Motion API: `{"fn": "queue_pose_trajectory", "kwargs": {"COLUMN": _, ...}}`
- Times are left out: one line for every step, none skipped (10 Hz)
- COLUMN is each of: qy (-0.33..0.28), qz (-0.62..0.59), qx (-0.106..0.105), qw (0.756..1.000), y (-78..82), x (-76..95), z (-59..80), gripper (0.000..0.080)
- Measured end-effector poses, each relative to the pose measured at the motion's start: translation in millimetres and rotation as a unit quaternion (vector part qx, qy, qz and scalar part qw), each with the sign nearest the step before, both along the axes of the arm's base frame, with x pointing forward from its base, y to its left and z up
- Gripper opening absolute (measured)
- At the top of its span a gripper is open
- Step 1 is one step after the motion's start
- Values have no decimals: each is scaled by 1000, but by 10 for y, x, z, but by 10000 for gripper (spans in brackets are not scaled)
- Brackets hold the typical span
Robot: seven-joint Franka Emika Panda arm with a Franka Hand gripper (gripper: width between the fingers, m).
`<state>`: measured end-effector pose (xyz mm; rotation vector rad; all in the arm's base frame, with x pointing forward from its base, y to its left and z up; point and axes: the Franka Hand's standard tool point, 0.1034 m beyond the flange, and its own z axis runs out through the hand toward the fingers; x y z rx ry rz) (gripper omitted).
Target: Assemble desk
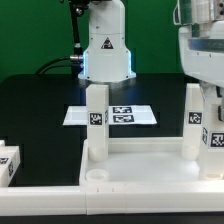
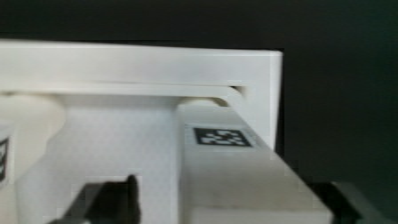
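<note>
White tabletop (image 1: pixel 140 166), white legs (image 1: pixel 96 98) with black-and-white pixel-patterned tags (image 2: pixel 222 137), black table (image 1: pixel 40 105), white marker board (image 1: pixel 75 116) — same tag pattern, white base (image 1: pixel 106 50).

Counts: tabletop panel (image 1: pixel 150 160) — one. Upright legs on it: two for sure, one leg (image 1: pixel 95 122) toward the exterior view's left and a second leg (image 1: pixel 192 122) toward its right. A third tagged white upright (image 1: pixel 214 135) at the right edge is cropped, can't tell what it is. Loose tagged piece (image 1: pixel 7 162) at the left edge: one. Marker board (image 1: pixel 140 115): one, two tags readable. Long white rail (image 1: pixel 45 192): one. Arm (image 1: pixel 105 45): one — gripper (image 2: pixel 222 205) one, fingers (image 2: pixel 112 200) two.
</note>
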<state>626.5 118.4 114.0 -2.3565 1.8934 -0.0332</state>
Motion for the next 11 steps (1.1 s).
{"fn": "queue_pose_trajectory", "kwargs": {"qy": -5, "qz": 104, "qx": -15, "qw": 994, "y": 4, "x": 18, "z": 23, "gripper": 501}}
{"fn": "queue_pose_trajectory", "kwargs": {"qy": -11, "qz": 176, "qx": -19, "qw": 984, "y": -5, "x": 12, "z": 13, "gripper": 619}}
{"fn": "queue_pose_trajectory", "kwargs": {"qy": -11, "qz": 210, "qx": -22, "qw": 977, "y": -1, "x": -15, "z": -8, "gripper": 643}}
{"fn": "queue_pose_trajectory", "kwargs": {"qy": -12, "qz": 237, "qx": -26, "qw": 971, "y": -9, "x": -15, "z": -11, "gripper": 643}}
{"fn": "queue_pose_trajectory", "kwargs": {"qy": -14, "qz": 264, "qx": -29, "qw": 964, "y": -15, "x": -15, "z": -13, "gripper": 649}}
{"fn": "queue_pose_trajectory", "kwargs": {"qy": -18, "qz": 323, "qx": -39, "qw": 946, "y": -31, "x": -7, "z": -12, "gripper": 649}}
{"fn": "queue_pose_trajectory", "kwargs": {"qy": -31, "qz": 438, "qx": -67, "qw": 896, "y": -59, "x": 54, "z": 3, "gripper": 649}}
{"fn": "queue_pose_trajectory", "kwargs": {"qy": -48, "qz": 558, "qx": -86, "qw": 824, "y": -27, "x": 119, "z": 4, "gripper": 649}}
{"fn": "queue_pose_trajectory", "kwargs": {"qy": -46, "qz": 589, "qx": -89, "qw": 802, "y": 58, "x": 100, "z": -2, "gripper": 649}}
{"fn": "queue_pose_trajectory", "kwargs": {"qy": -46, "qz": 582, "qx": -88, "qw": 807, "y": 59, "x": 99, "z": -5, "gripper": 649}}
{"fn": "queue_pose_trajectory", "kwargs": {"qy": -46, "qz": 571, "qx": -87, "qw": 815, "y": 51, "x": 101, "z": -4, "gripper": 559}}
